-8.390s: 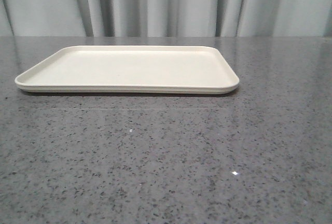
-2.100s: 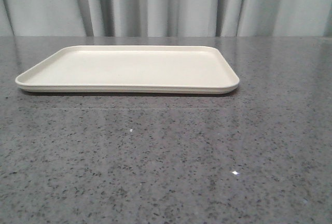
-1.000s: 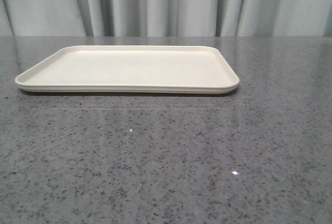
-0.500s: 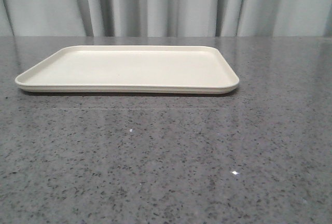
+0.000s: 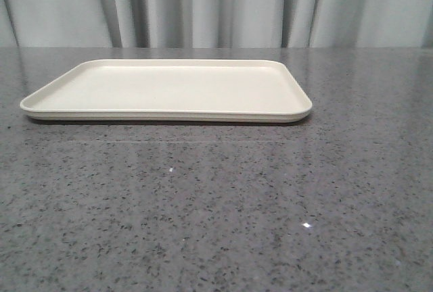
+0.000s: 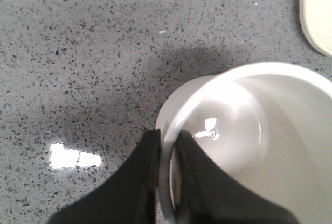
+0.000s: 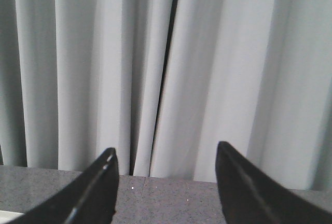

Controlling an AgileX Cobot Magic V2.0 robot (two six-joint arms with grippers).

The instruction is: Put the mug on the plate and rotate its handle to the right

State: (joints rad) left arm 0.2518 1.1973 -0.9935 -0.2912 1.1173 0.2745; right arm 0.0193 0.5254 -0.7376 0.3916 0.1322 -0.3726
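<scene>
**Left gripper pinches the mug's rim beside the plate**

The glossy white round mug (image 6: 244,146) stands on the speckled grey stone table (image 6: 78,53). The left gripper (image 6: 167,154) clamps its thin rim, one black finger (image 6: 135,182) outside the wall, the other inside. A rounded corner of the matte cream plate (image 6: 316,16) lies near, beyond the mug and apart from it. The front view is unchanged from earlier. The right gripper (image 7: 166,182) is spread wide, holding nothing, facing pleated grey curtains (image 7: 166,68).

A staged test bench, likely a lab, rather than a lived-in room: a speckled grey stone-look countertop (image 5: 216,211) fills the lower frame, and pale grey pleated curtains (image 5: 216,7) close off the whole top edge as a plain backdrop.
</scene>
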